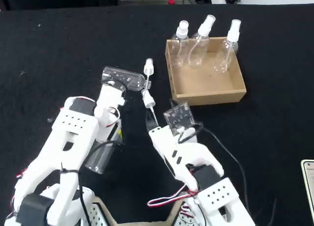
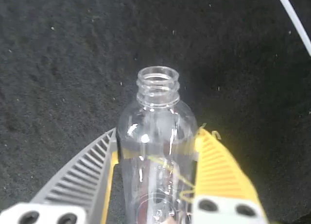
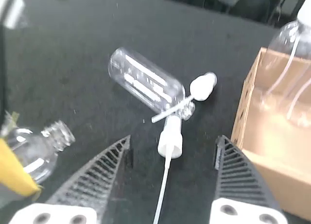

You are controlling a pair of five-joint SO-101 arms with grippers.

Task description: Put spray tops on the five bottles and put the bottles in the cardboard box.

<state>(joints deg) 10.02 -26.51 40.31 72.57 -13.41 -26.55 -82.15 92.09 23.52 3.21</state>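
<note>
Left hand (image 2: 158, 135) around uncapped bottle (image 2: 158, 100), right hand (image 3: 174, 140) released (loose spray top (image 3: 170, 144) beneath), box (image 1: 208, 96) near

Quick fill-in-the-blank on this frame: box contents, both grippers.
1. The cardboard box holds ___ capped bottles.
2. The left gripper is around a bottle that has ___ spray top on it.
3. The right gripper is ___, with a loose spray top lying between its fingers.
Missing words: three; no; open.

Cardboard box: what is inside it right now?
Three clear bottles with spray tops stand along the cardboard box's far wall. Brown floor shows before them; the near wall covers a strip of it.
</note>
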